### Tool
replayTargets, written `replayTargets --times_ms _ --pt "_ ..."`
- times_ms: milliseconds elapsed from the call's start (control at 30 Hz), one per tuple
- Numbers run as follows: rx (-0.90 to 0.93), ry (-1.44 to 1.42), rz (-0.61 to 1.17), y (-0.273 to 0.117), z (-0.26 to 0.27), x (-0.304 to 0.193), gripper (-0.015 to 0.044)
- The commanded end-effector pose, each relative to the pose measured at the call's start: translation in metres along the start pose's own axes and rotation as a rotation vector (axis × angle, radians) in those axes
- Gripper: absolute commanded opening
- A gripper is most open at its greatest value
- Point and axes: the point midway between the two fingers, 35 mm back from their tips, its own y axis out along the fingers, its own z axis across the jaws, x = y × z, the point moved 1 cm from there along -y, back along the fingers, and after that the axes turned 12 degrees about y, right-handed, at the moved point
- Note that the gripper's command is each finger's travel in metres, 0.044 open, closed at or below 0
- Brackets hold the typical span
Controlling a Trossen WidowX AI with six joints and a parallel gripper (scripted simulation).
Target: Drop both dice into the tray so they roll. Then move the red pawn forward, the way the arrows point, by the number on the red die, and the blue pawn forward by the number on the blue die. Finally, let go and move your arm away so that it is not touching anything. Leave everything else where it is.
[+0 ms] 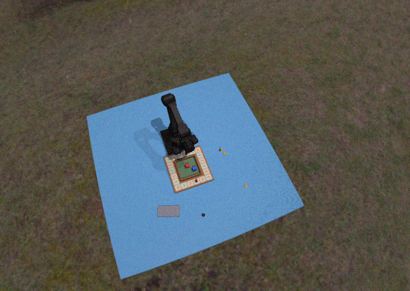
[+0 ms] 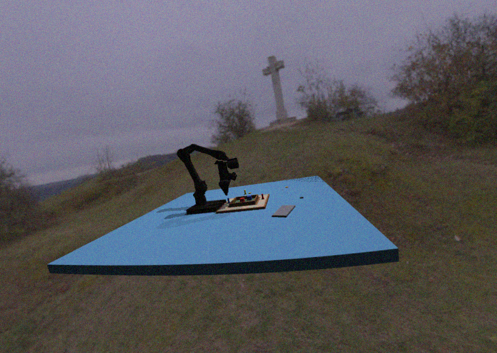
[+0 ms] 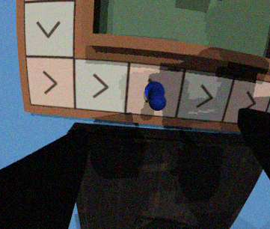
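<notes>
Blue surface (image 1: 132, 235) (image 2: 200, 240) (image 3: 4, 146) on grassy ground: end effector released, blue pawn upright

Behind the surface, a stone cross (image 2: 276, 88) stands on a hillside. The end effector (image 1: 186, 151) (image 2: 226, 193) (image 3: 164, 126) is open, fingers well apart, gripping nothing. Its tips are near the blue pawn (image 1: 186, 154) (image 2: 228, 200) (image 3: 155, 96), which stands on a pink square of the arrow board (image 1: 166, 163) (image 2: 261, 207) (image 3: 49, 82), third from the corner at left in the wrist view.

Both the red die (image 1: 187, 165) (image 2: 242, 199) and the blue die (image 1: 194, 168) (image 2: 249, 197) lie inside the tray (image 1: 191, 177) (image 2: 245, 204) (image 3: 139, 42), apart; their numbers are too small to read. The red pawn (image 1: 196, 180) (image 2: 262, 196) stands upright on the board's opposite row.

Off the board: a grey slab (image 1: 168, 211) (image 2: 284, 211), lying flat, and a small dark disc (image 1: 203, 214) (image 2: 301, 197). A yellow figure (image 1: 220, 149) (image 2: 245, 191) is just beside an orange disc (image 1: 224, 153) (image 2: 249, 192).
</notes>
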Motion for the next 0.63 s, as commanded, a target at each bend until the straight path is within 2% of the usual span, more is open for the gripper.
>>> replayTargets --times_ms 0,200,600 --pt "0.002 0.019 -0.011 -0.02 -0.002 0.003 0.044" --pt "0.001 0.21 -0.011 -0.081 -0.022 0.004 0.044" --pt "-0.001 0.189 -0.013 -0.075 -0.021 0.005 0.044"
